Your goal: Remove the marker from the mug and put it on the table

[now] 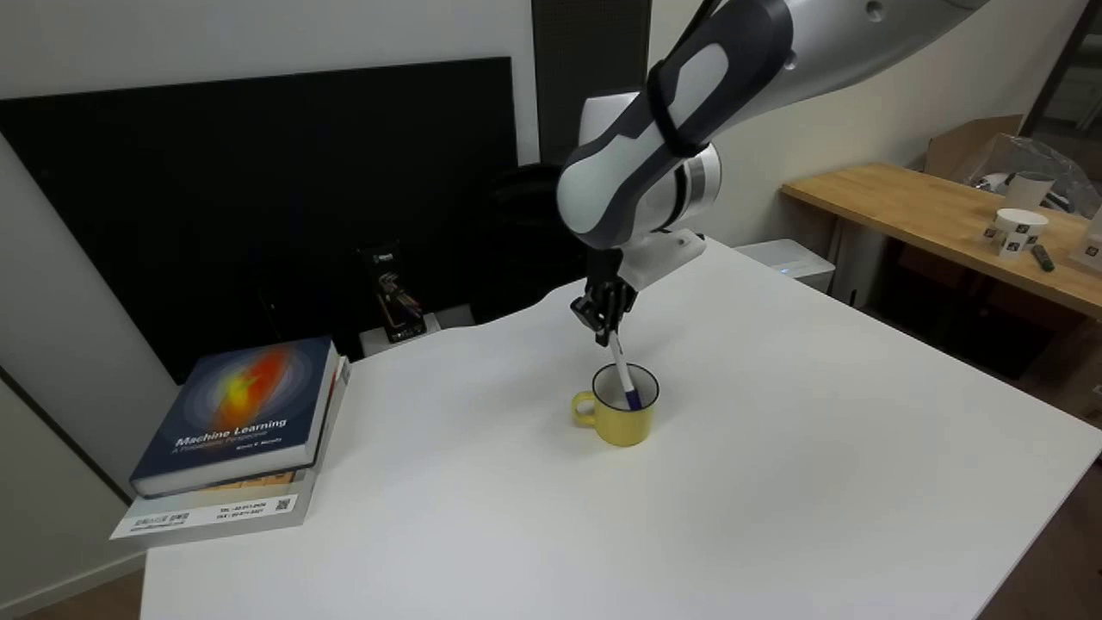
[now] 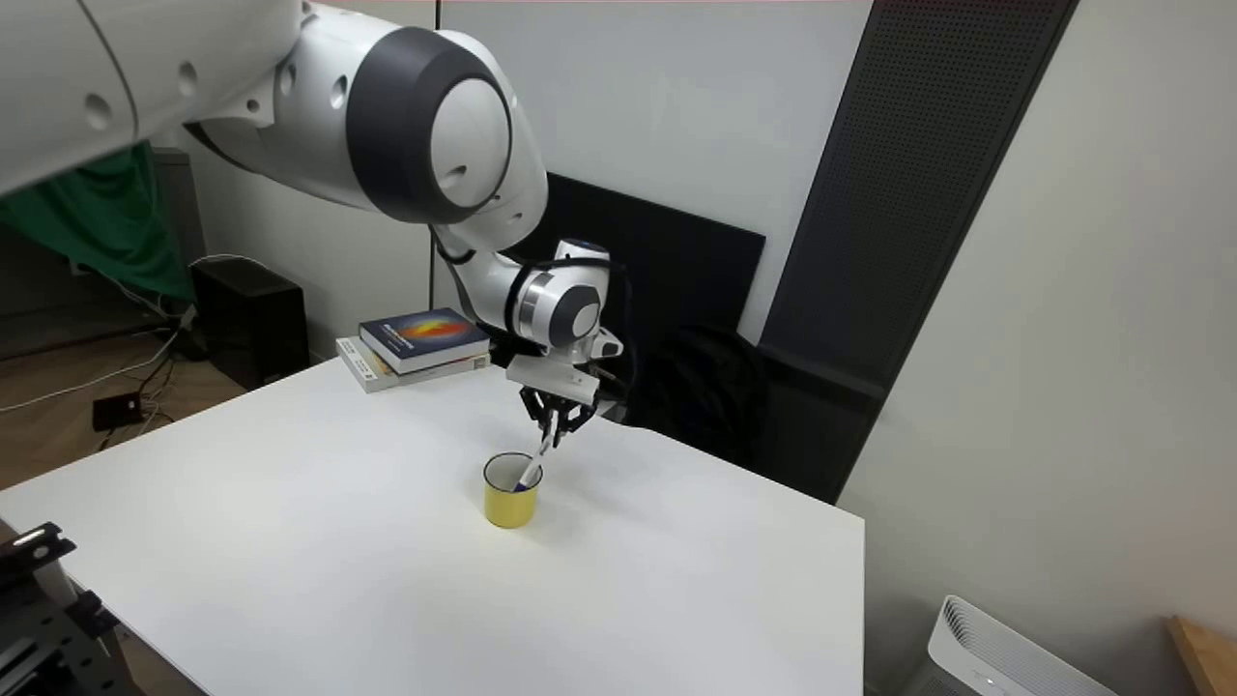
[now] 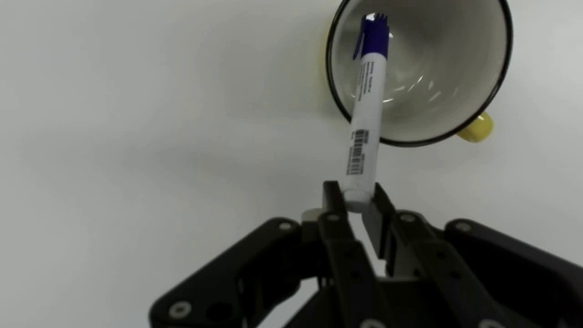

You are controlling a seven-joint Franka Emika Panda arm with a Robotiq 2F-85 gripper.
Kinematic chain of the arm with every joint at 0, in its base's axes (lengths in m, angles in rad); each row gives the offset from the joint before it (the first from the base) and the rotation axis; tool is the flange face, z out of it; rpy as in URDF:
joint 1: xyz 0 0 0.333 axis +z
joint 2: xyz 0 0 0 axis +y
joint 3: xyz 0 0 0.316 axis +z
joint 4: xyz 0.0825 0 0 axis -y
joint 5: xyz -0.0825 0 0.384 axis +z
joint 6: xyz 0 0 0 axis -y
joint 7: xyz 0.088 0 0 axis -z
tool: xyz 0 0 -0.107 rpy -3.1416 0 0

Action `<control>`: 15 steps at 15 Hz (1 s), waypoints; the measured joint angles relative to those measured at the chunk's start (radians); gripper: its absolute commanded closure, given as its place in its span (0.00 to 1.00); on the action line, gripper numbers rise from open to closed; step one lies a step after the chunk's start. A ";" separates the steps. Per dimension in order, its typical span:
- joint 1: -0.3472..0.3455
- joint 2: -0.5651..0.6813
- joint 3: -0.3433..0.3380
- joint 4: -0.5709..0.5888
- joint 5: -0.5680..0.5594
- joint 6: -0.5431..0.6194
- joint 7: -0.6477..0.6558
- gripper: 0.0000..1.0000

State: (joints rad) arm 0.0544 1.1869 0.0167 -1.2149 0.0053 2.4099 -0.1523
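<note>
The yellow mug stands upright on the white table; it also shows in an exterior view and in the wrist view. The marker has a white body and a dark blue cap. It slants across the mug's rim, cap end down inside the mug; whether the cap touches the mug, I cannot tell. My gripper is shut on the marker's white upper end, above and beside the mug. The gripper points down in both exterior views. The mug's handle is hidden in an exterior view.
Two stacked books lie at a table corner, a blue one on top. A black panel stands behind the table. A wooden desk with cups is off to the side. A white appliance stands beside the table.
</note>
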 measured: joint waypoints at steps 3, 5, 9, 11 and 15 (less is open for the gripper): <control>0.003 -0.001 0.000 0.055 -0.001 -0.028 0.013 0.96; 0.006 -0.001 0.000 0.095 -0.001 -0.048 0.019 0.96; 0.010 -0.001 -0.006 0.163 -0.009 -0.076 0.032 0.96; 0.011 -0.001 -0.020 0.184 -0.011 -0.087 0.036 0.96; 0.005 0.000 -0.052 0.211 -0.023 -0.105 0.047 0.96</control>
State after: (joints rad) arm 0.0596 1.1865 -0.0354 -1.0042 -0.0177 2.3053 -0.1051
